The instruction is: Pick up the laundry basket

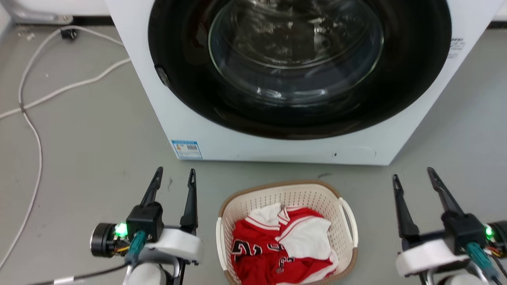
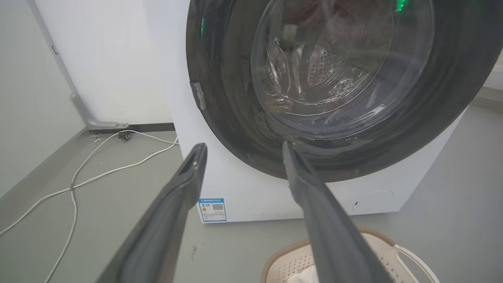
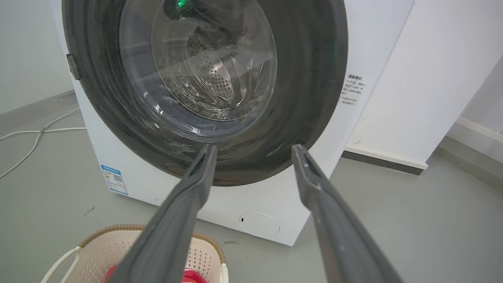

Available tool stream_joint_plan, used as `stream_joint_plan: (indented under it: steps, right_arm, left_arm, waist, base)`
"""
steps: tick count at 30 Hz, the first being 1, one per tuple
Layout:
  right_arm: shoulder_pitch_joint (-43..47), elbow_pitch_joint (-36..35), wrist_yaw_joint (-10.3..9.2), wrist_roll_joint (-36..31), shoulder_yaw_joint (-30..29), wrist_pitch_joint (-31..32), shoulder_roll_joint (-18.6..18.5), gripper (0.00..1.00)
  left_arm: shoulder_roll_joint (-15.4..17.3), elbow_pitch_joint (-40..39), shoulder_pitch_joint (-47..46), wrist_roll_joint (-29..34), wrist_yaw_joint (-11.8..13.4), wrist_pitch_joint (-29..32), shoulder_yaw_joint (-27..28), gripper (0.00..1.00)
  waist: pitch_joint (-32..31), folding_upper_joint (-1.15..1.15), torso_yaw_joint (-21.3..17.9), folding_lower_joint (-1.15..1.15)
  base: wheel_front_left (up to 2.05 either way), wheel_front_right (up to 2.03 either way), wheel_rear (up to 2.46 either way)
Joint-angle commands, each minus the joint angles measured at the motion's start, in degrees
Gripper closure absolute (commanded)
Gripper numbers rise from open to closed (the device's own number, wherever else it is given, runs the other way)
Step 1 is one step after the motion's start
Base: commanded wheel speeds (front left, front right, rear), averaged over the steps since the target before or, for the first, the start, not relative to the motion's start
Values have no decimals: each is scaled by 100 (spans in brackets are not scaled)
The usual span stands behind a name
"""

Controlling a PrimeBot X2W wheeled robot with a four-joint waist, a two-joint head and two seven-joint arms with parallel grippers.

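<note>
The laundry basket (image 1: 336,215), cream-white and perforated with a brown rim and white side handles, stands on the grey floor in front of the washer, holding red and white clothes (image 1: 285,245). My left gripper (image 1: 175,176) hovers open to the basket's left, nothing between its fingers. To the basket's right my right gripper (image 1: 413,177) is open and empty too. The left wrist view catches the basket (image 2: 377,245) at the bottom right, behind one finger. In the right wrist view the basket (image 3: 106,243) lies at the bottom left.
A big white washing machine (image 1: 245,138) with a round black door stands just behind the basket. White cables (image 1: 35,130) trail over the floor at the left. A white wall panel (image 3: 424,78) rises to the washer's right.
</note>
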Motion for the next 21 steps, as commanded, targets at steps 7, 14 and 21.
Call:
stream_joint_plan:
  steps: [7, 14, 21]
  right_arm:
    - [-824, 834, -5, -196, 278, -10, -15, 0]
    - [-1474, 1622, -4, -324, 399, -11, -10, 0]
    - [-2092, 2512, -4, -474, 497, -10, -7, 0]
  left_arm:
    - [46, 1164, -830, 33, -210, -14, 46, 0]
    - [135, 2579, -1670, 76, -391, -14, -7, 0]
    - [190, 3681, -2450, 137, -511, -14, -151, 0]
  waist:
    - [823, 0, -133, 0]
    - [1539, 0, -256, 0]
    - [2198, 0, -291, 0]
  base:
    - [0, 0, 0]
    - [0, 0, 0]
    - [0, 0, 0]
